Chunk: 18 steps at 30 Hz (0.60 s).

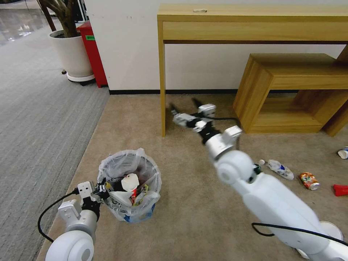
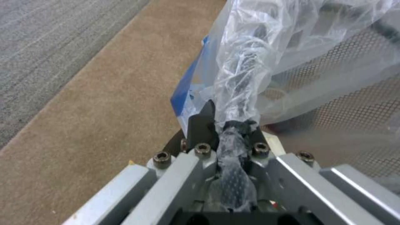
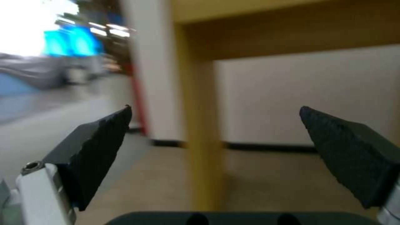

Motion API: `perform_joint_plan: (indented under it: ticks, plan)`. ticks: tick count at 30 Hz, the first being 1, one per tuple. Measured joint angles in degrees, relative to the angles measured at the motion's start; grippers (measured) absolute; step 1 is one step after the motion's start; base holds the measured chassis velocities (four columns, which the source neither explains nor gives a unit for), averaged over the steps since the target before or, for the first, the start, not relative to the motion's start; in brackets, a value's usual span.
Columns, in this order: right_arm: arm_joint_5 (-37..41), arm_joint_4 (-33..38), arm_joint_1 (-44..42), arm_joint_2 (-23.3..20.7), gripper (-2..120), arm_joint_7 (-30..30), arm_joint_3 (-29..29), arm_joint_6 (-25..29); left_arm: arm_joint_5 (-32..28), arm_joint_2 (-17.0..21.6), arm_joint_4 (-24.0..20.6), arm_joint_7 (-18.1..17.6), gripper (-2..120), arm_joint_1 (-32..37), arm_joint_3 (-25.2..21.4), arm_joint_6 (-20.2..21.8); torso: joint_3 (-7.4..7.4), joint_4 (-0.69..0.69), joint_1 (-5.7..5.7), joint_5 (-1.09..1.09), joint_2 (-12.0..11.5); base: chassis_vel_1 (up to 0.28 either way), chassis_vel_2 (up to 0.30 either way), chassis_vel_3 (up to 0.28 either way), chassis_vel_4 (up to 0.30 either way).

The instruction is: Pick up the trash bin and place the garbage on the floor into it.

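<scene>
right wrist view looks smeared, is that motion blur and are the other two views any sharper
Right wrist view: table leg and background smear sideways like motion blur, blown-out glare near one corner; the open right gripper fingers stay fairly crisp. Head view: mostly sharp, though the right gripper is streaked; straight edges bow slightly. Left wrist view: left gripper, shut on the trash bin rim, is clear; carpet soft.

The trash bin [image 1: 129, 188] stands on the floor [image 1: 181, 203] at the robot's near left, litter inside it; the left gripper [image 1: 102, 189] is at the bin's left rim, clamped on the bag's edge; the right gripper [image 1: 185, 107] hangs spread well ahead, just beside the desk leg [image 1: 162, 83]; a low bench [image 1: 290, 90] sits right of that leg, against the wall; a bottle [image 1: 280, 169], a can [image 1: 309, 180], a wrapper [image 1: 340, 190] and a cup [image 1: 343, 152] lie scattered far right; a potted plant [image 1: 71, 50] stands far left.
</scene>
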Motion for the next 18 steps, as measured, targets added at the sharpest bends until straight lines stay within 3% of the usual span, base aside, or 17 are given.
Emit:
perform_joint_plan:
  ticks: [7, 18]
  plan:
    - [0.7, 1.6, -8.5, -1.9, 100, 6.1, 10.9, -3.4, -1.3, 0.9, 1.2, -0.1, 2, -1.5, 1.1, 0.1, 0.00, -0.03, 0.00, -0.01, 0.0, 0.000, 0.000, 0.000, 0.000]
    - [-0.6, 0.3, -16.6, -2.7, 100, 4.8, 19.7, -1.6, -2.2, 1.4, 0.8, -0.2, 2, -1.8, 0.7, 0.2, 0.00, 0.01, 0.00, -0.01, 0.0, 0.000, 0.000, 0.000, 0.000]
